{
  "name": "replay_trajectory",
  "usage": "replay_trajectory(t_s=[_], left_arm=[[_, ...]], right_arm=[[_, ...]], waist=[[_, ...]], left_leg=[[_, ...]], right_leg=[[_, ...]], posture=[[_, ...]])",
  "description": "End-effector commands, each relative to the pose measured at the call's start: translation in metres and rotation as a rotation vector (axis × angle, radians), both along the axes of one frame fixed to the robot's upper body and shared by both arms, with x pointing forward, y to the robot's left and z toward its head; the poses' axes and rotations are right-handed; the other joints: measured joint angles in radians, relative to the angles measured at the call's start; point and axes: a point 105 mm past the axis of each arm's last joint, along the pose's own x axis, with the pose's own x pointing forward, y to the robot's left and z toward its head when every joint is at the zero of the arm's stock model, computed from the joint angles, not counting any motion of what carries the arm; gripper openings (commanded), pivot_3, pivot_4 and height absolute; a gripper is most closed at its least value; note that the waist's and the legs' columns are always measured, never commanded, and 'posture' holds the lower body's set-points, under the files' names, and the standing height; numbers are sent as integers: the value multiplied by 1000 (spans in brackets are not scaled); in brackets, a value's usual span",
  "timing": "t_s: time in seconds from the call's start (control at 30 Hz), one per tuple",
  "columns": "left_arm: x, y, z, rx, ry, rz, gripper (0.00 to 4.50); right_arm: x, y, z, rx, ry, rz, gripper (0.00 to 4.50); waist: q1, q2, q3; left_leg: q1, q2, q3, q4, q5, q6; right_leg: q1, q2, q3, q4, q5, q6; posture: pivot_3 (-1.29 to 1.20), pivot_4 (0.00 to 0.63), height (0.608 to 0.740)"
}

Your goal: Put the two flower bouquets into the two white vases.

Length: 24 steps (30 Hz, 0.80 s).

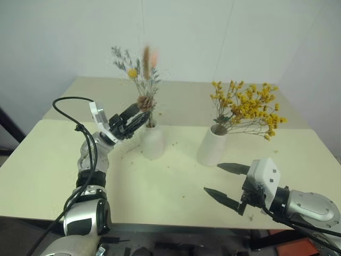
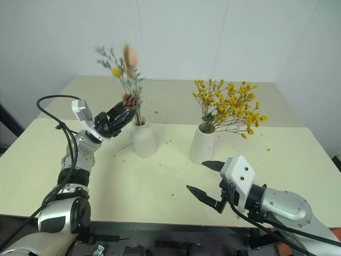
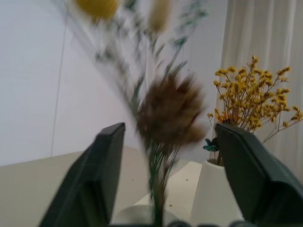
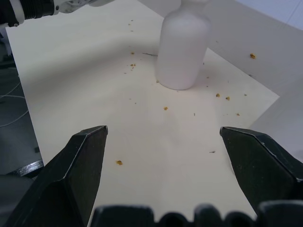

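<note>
The small sprig, with a yellow ball and a brown cone, stands with its stems in the rounded bottle-shaped white vase. My left gripper is up at the cone, open, one finger on each side of the stems and not pressing them. The bushy yellow-orange bouquet stands in the tapered white vase, to the right of the first. My right gripper hovers open and empty over the table in front of that vase. The right wrist view looks across at the bottle vase.
Both vases stand mid-way back on the pale table. Small fallen petals dot its top. A second table surface extends behind, up to a white wall. A black cable loops off my left arm.
</note>
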Motion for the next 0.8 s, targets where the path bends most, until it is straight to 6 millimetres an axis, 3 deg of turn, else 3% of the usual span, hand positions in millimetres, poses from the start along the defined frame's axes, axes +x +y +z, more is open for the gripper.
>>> replay_trajectory(t_s=[0.03,0.23,0.43,0.63,0.8], left_arm=[[-10,8,13,20,-50,3,4481],[-30,23,1,203,-7,63,4481],[-54,61,4,255,32,226,4481],[-96,82,2,342,99,245,4481],[-108,73,-8,370,157,187,4481]], right_arm=[[-1,1,7,-3,-51,12,4500],[-1,1,7,-2,-48,11,4500],[-2,-5,6,1,-37,7,4500],[5,-36,9,-37,-24,-60,4500],[8,-71,0,-133,11,-121,4500]], waist=[[0,0,0],[-2,0,0],[0,0,0],[-1,0,0],[10,1,0]], left_leg=[[0,0,0,0,0,0],[1,1,0,0,0,0],[1,1,0,-1,0,0],[2,2,1,-1,0,0],[10,2,1,-1,0,0]], right_leg=[[0,0,0,0,0,0],[0,0,0,0,0,0],[0,0,0,0,0,0],[1,0,0,0,0,0],[11,-1,-1,-3,-2,1]], posture=[[0,150,740],[0,150,740],[0,150,740],[0,150,740],[0,150,740]])
